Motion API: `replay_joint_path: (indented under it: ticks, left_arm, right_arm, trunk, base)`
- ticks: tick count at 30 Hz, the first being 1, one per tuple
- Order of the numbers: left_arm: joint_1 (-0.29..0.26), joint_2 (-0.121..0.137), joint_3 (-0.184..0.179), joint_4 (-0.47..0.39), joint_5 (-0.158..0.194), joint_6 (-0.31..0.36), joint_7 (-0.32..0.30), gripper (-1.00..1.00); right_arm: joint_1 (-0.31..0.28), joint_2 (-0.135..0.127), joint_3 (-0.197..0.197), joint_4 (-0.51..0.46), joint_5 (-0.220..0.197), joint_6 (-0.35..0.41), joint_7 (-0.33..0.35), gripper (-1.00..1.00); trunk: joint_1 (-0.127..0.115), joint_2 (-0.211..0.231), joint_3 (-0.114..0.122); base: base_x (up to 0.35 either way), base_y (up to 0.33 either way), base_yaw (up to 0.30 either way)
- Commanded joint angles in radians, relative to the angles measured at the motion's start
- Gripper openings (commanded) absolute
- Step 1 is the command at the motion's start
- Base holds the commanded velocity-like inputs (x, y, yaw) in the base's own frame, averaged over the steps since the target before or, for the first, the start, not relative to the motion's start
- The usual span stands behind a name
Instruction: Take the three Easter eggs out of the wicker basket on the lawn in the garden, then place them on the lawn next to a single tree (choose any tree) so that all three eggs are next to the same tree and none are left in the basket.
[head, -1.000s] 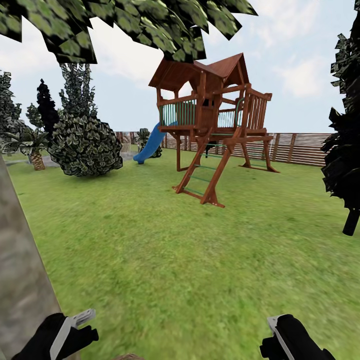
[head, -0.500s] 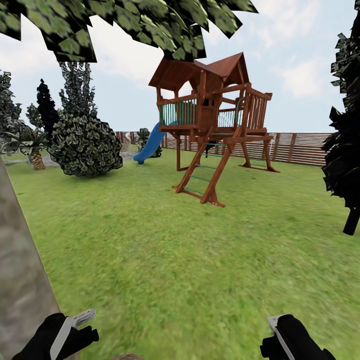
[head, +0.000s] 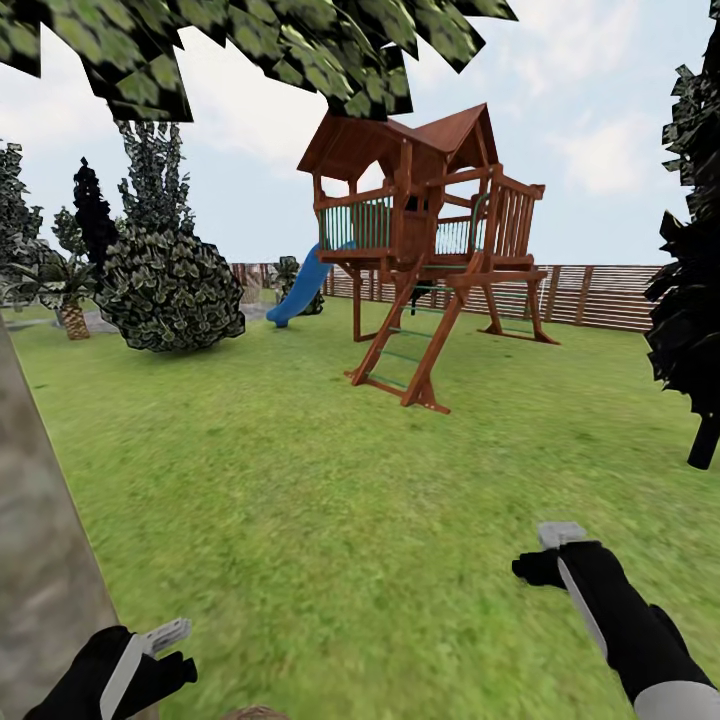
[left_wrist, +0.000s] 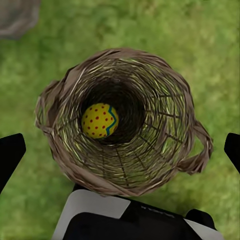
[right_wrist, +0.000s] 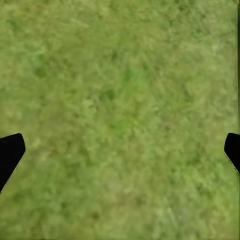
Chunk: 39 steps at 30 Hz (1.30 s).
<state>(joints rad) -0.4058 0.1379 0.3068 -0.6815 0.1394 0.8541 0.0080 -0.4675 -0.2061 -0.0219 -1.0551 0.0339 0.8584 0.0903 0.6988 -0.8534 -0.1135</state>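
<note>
In the left wrist view the brown wicker basket (left_wrist: 125, 120) stands on the lawn (left_wrist: 210, 45), seen from straight above. One yellow Easter egg (left_wrist: 100, 120) with red dots and a blue zigzag lies at its bottom. My left gripper (left_wrist: 122, 149) hangs open over the basket, with a black fingertip at each side. The head view has that left gripper (head: 165, 650) low beside the tree trunk (head: 40, 560), and a sliver of the basket (head: 255, 713) at the bottom edge. My right gripper (head: 550, 555) is stretched forward over bare grass. It is open in the right wrist view (right_wrist: 121, 150), holding nothing.
A wooden play tower (head: 420, 250) with a blue slide (head: 300, 285) stands ahead. A slatted fence (head: 600, 295) runs behind it. A round bush (head: 170, 290) is at the left and a dark-leaved tree (head: 690, 330) at the right. Wide lawn (head: 330, 500) lies between.
My right arm has lifted and reached forward from the bottom edge of the head view. The left arm and the camera have stayed put.
</note>
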Motion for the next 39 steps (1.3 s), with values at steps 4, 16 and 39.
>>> replay_joint_path:
  ticks: [4,16,39]
  left_arm:
    - [-0.001,-0.001,0.002,-0.002,0.005,0.005,0.001,1.00]
    - [-0.001,0.001,0.002,-0.002,0.004,0.005,0.000,1.00]
    - [-0.001,-0.001,0.002,-0.001,0.003,0.002,0.001,1.00]
  right_arm:
    - [-0.054,0.003,-0.001,0.005,0.011,0.002,0.004,1.00]
    - [-0.066,0.004,0.001,0.000,0.014,-0.041,0.003,1.00]
    - [-0.066,-0.004,-0.006,0.006,0.013,-0.041,0.002,1.00]
  trunk:
    - [0.016,-0.030,-0.014]
    - [0.062,-0.114,-0.052]
    - [0.150,-0.275,-0.124]
  base:
    - [0.000,0.000,0.000]
    - [0.000,0.000,0.000]
    - [0.000,0.000,0.000]
